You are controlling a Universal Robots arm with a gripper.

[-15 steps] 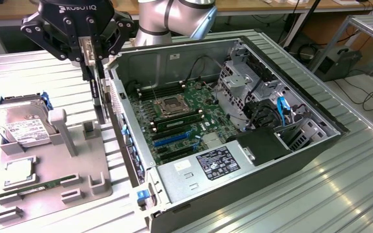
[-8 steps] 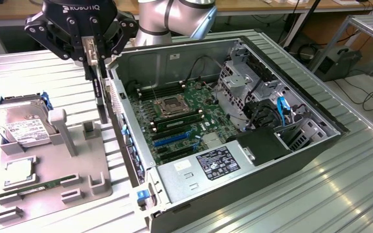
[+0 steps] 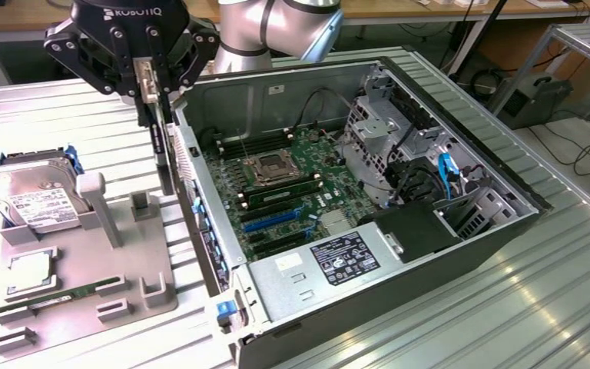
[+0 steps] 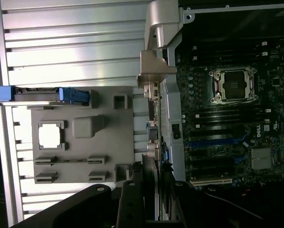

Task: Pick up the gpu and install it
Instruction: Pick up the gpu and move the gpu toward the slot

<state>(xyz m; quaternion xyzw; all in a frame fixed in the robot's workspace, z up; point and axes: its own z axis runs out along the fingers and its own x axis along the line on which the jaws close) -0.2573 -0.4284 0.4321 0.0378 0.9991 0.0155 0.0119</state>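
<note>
The gripper (image 3: 153, 94) hangs high at the exterior view's left, above the gap between the grey parts tray (image 3: 120, 296) and the open computer case (image 3: 408, 254). Its fingers are pressed onto the gpu (image 3: 159, 154) from both sides - they are pinching the card, not spread free. In the wrist view the gripper (image 4: 154, 187) shows with the gpu (image 4: 155, 121) running away from it, seen on its thin edge.

The card is lifted clear of the tray and hangs straight down from the fingers, so its long axis stands upright. Its lower end is beside the case's near wall, on the outside of it, not yet over the motherboard (image 3: 306, 181).

The relation that matters here, as I judge it - the blue expansion slots (image 3: 274, 219) lie flat on the board, toward the exterior view's right and lower than the card. The card's long axis points down, while the slots run along the board. So the card is both to one side of its place and turned differently from it.

On the tray I see the hard drive (image 3: 28, 196) in its holder and the narrow RAM stick (image 3: 49, 300), both well apart from the gripper.
</note>
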